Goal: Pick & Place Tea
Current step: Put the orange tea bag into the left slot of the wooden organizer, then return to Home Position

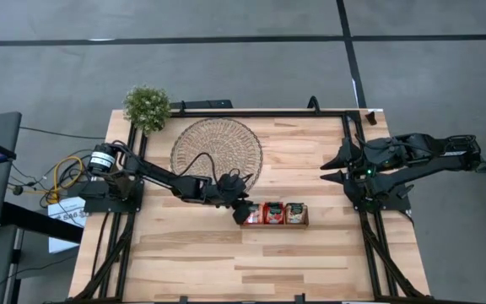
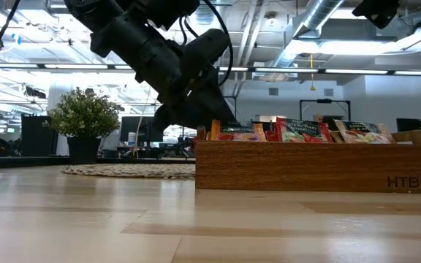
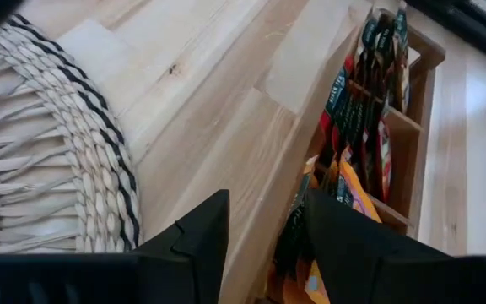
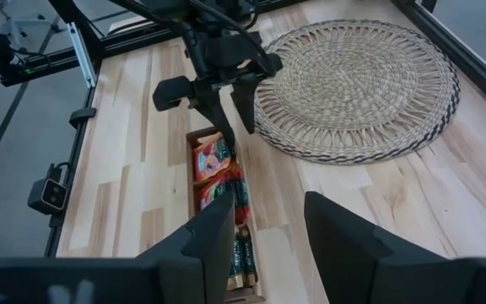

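The left pincer (image 1: 243, 211), fingers parted and seemingly empty, hovers over the wooden tray's (image 1: 275, 225) left compartment (reaching step); next, descend onto a tea sachet (image 4: 212, 157).

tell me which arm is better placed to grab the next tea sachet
Left. The left gripper hangs open right over the end compartment of the wooden tray, while the right gripper waits near the table edge.

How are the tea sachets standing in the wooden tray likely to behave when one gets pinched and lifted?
The sachets look thin and flat, so probably light and somewhat floppy, bending under a pinch. They stand packed on edge in the wooden tray, so neighbours may drag up or tip. The left tool, open, is over the end compartment; the glossy wrappers could slip.
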{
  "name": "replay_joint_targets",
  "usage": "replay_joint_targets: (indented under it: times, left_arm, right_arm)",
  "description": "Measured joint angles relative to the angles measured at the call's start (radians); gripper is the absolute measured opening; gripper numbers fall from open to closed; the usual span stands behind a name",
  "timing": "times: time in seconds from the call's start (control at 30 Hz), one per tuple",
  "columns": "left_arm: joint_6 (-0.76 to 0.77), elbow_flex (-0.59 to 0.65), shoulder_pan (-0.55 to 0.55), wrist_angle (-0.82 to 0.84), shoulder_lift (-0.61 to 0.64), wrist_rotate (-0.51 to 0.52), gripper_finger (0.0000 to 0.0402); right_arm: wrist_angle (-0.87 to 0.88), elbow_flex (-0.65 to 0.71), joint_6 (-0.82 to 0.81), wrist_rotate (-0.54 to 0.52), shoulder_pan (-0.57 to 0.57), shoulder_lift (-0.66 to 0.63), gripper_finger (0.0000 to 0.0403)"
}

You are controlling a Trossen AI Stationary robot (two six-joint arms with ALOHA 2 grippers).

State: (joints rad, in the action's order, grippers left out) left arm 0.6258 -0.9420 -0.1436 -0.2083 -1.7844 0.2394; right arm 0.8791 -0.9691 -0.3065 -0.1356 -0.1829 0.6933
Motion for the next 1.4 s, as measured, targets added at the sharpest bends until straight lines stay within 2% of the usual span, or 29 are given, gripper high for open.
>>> replay_joint_targets:
  times: [0.3, 0.5, 0.63, 0.77, 0.9, 1.0, 1.27, 1.4]
  left_arm:
    - [-0.077, -0.155, 0.000, 0.220, 0.000, 0.015, 0.0149]
    - [-0.106, -0.279, -0.003, 0.514, 0.012, 0.096, 0.0149]
    - [-0.098, -0.290, -0.029, 0.612, 0.073, 0.183, 0.0149]
    - [-0.071, -0.284, -0.060, 0.702, 0.167, 0.237, 0.0149]
    - [0.015, -0.203, -0.102, 0.704, 0.286, 0.315, 0.0149]
    - [0.062, -0.108, -0.154, 0.659, 0.394, 0.364, 0.0149]
    - [0.062, 0.238, -0.227, 0.276, 0.674, 0.427, 0.0149]
    - [0.048, 0.366, -0.205, 0.256, 0.811, 0.427, 0.0149]
  right_arm:
    - [0.000, 0.000, 0.000, 0.001, 0.000, 0.000, 0.0139]
    - [0.004, 0.000, -0.010, -0.003, 0.004, 0.000, 0.0141]
    - [0.071, 0.000, -0.062, -0.005, 0.032, -0.003, 0.0137]
    - [0.109, 0.000, -0.064, -0.017, 0.043, -0.060, 0.0138]
    - [0.042, 0.007, 0.010, -0.021, 0.042, -0.162, 0.0141]
    - [-0.050, 0.060, 0.050, -0.015, 0.033, -0.270, 0.0142]
    - [-0.320, 0.369, 0.062, 0.126, -0.012, -0.540, 0.0137]
    - [-0.355, 0.467, -0.023, 0.126, -0.022, -0.627, 0.0139]
